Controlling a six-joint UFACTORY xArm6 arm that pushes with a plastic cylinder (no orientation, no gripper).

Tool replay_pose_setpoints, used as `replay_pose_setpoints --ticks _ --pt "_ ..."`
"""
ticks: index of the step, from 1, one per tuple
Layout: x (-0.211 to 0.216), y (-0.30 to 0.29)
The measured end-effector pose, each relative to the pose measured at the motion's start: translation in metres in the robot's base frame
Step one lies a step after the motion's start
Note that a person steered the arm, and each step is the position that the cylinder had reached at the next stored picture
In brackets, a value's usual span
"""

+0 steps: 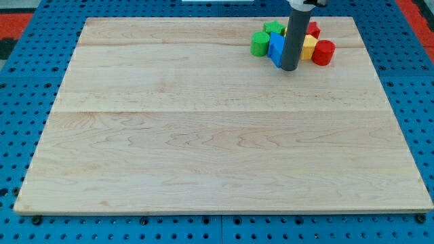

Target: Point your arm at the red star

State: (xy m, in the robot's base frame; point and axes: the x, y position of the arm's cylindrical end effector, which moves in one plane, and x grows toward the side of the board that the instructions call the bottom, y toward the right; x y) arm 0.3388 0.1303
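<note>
You will find every block bunched at the view's top right of the table [203,149], and that crowding is why the rod stands where it does. My tip [289,68] rests at the near edge of the cluster, touching or just beside the blue block [276,49], with the rod's shaft rising straight across the middle of the group. The red star [312,30] sits at the far side of the cluster, partly hidden behind the rod, but you see most of it at the rod's right edge; its star shape can be confirmed. Around it lie a green cylinder [259,44], a green block [274,28], a yellow block [309,47] and a red cylinder [323,53]. There is no claw on this arm, so nothing opens or clamps. I judge the tip near the star but short of it.
</note>
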Motion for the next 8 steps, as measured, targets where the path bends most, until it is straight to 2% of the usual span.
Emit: replay_pose_setpoints --ticks 2,4,6,7,8 --pt "0.000 -0.005" --pt "0.027 -0.001" --pt "0.034 0.020" --pt "0.065 0.061" --pt "0.071 0.142"
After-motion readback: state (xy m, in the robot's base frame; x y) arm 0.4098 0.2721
